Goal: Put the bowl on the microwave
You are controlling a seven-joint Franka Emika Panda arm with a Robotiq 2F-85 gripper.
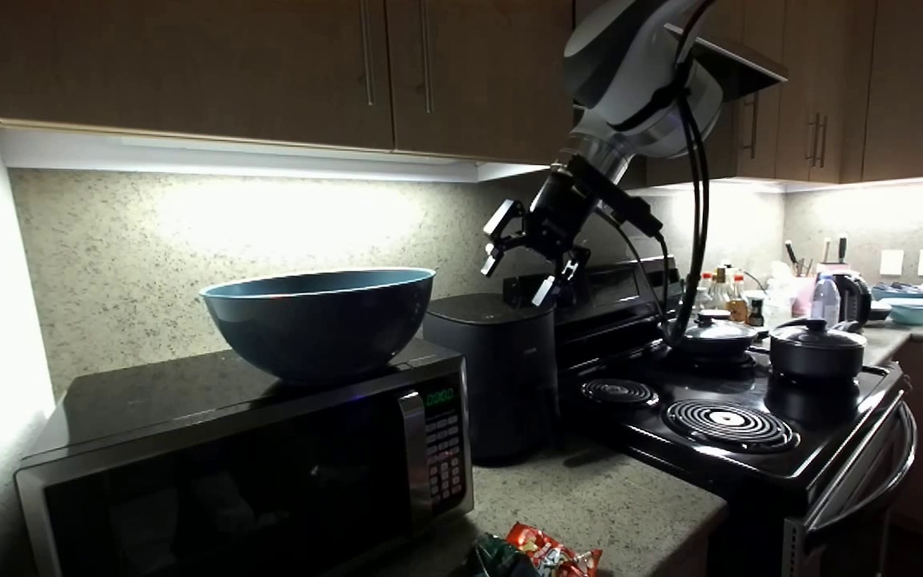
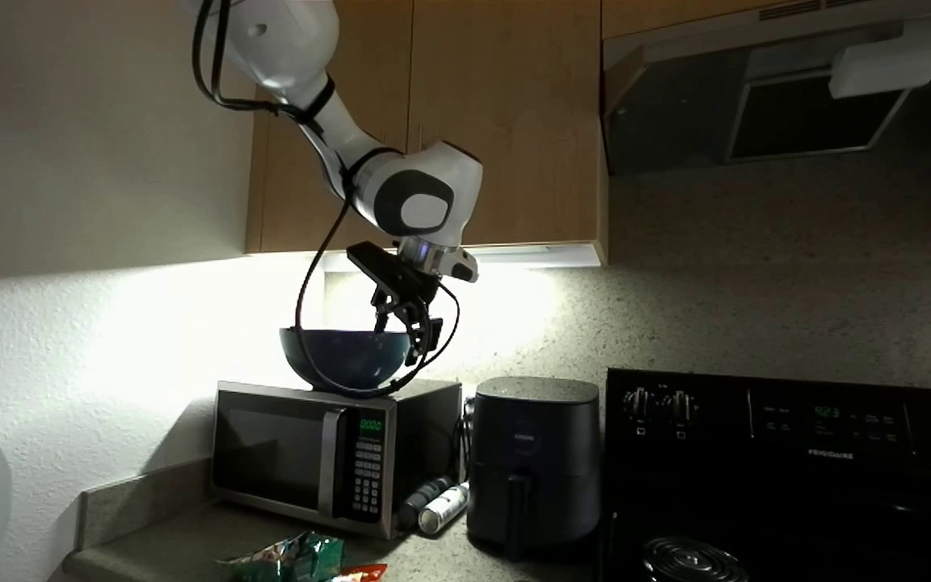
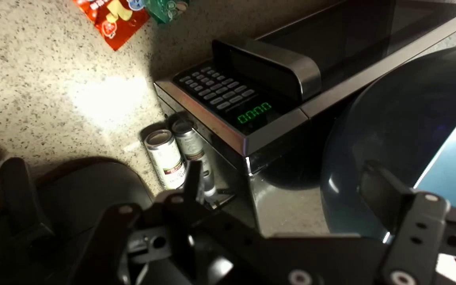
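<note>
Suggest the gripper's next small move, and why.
I'd probably ease the gripper toward the bowl's rim, jaws left open: the bowl still sits upright on the microwave, and an exterior view shows a gap between it and the open gripper, so the bowl seems still to be grasped.

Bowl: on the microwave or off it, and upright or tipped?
On it, upright: in both exterior views the bowl rests on top of the microwave, mouth up. The open gripper stands apart from it.
</note>
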